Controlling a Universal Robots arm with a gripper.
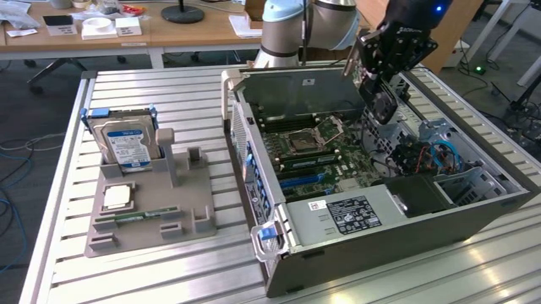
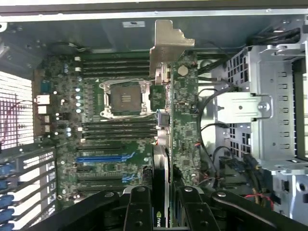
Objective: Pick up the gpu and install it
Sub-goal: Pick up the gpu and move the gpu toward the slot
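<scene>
The gpu [image 2: 185,125] is held clamped in the gripper [image 2: 166,199] over the open case [image 1: 422,231]. Installation is judged begun, not finished: careful alignment with the blue slot [image 2: 103,158] is required.

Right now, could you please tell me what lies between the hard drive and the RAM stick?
In the exterior view, a square processor chip lies between hard drive and RAM stick.

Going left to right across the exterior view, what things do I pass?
hard drive → CPU socket on the motherboard → gpu, held in the gripper → blue cables
</scene>
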